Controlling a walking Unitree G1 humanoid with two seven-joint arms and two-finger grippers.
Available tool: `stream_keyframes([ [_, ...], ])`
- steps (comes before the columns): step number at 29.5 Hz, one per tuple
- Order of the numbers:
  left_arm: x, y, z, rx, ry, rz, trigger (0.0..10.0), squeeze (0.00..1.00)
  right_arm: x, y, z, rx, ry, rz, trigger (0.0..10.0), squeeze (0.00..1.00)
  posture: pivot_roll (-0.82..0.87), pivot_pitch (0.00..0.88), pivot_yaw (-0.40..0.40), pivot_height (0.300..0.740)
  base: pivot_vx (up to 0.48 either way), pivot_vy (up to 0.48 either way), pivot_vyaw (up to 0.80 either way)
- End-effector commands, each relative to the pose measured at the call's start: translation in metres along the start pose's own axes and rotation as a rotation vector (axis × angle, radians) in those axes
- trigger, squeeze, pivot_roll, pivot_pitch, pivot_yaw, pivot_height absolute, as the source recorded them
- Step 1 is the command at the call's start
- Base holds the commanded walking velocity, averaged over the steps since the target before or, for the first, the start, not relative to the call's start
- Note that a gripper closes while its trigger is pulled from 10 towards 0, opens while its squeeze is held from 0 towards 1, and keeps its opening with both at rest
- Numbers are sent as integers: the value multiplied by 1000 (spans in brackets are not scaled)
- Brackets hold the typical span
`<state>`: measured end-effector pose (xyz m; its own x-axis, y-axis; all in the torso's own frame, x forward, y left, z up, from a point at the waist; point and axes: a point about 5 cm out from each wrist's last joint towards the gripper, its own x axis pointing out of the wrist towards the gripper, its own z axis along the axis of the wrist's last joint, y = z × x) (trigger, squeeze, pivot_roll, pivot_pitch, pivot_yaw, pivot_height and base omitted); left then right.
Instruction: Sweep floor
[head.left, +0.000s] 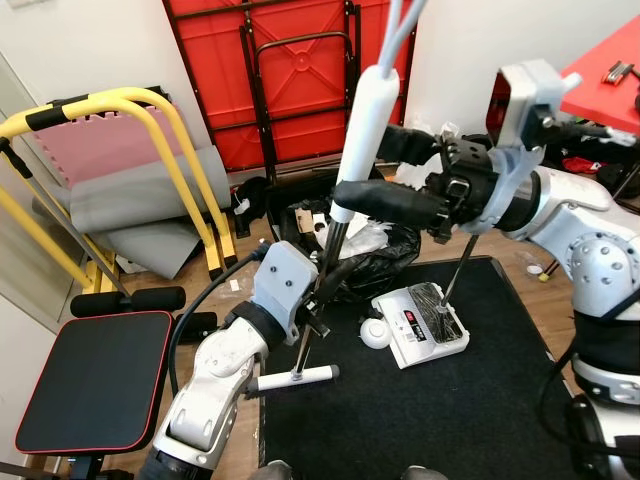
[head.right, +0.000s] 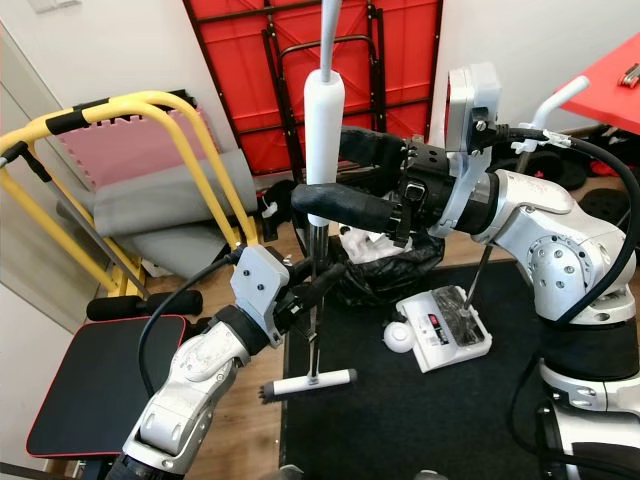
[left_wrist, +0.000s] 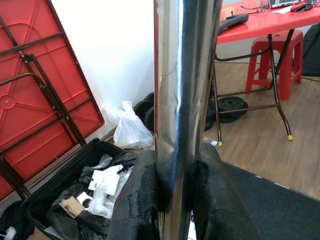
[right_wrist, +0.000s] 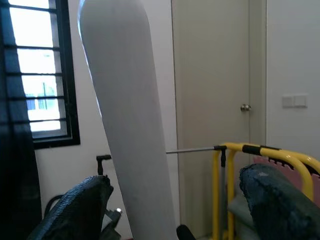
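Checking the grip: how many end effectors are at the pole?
2: left end effector clamps the chrome shaft low down; right end effector brackets the white grip above.

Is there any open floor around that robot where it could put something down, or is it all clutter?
The black mat lies bare in front of the white dustpan and white ball. Wood floor beside the mat's far corner looks open too. It is crowded behind: the open black bag and the yellow frame; the bench pad is at the left front.
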<state>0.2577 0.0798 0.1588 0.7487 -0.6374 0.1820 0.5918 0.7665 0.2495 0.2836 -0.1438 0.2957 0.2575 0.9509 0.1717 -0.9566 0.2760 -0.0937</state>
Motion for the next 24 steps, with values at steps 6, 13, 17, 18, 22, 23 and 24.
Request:
stream_keyframes([
  [6, 0, -3, 10, 18, -48, -19, 0, 0, 12, 7, 0, -86, 76, 53, 8863, 0, -179, 70, 62, 740, 0, 0, 0],
  [13, 1, -4, 10, 18, -50, -28, 0, 0, 18, 15, -4, -159, 133, 128, 0, 0, -180, 70, 64, 740, 0, 0, 0],
  [17, 2, -6, 10, 17, -52, -32, 0, 0, 24, 14, -2, -164, 113, 147, 0, 0, -180, 69, 64, 740, 0, 0, 0],
  [18, 2, -6, 10, 17, -52, -32, 0, 0, 24, 14, -2, -164, 113, 147, 0, 0, -180, 69, 64, 740, 0, 0, 0],
  [22, 2, -7, 10, 15, -53, -35, 0, 0, 28, 13, -1, -176, 100, 155, 0, 0, -177, 66, 60, 740, 0, 0, 0],
  [23, 2, -7, 10, 15, -53, -36, 0, 0, 28, 13, -1, -182, 99, 150, 0, 0, -177, 67, 61, 740, 0, 0, 0],
  [24, 2, -7, 10, 15, -53, -38, 0, 0, 28, 12, 0, -188, 97, 143, 0, 0, -177, 67, 61, 740, 0, 0, 0],
])
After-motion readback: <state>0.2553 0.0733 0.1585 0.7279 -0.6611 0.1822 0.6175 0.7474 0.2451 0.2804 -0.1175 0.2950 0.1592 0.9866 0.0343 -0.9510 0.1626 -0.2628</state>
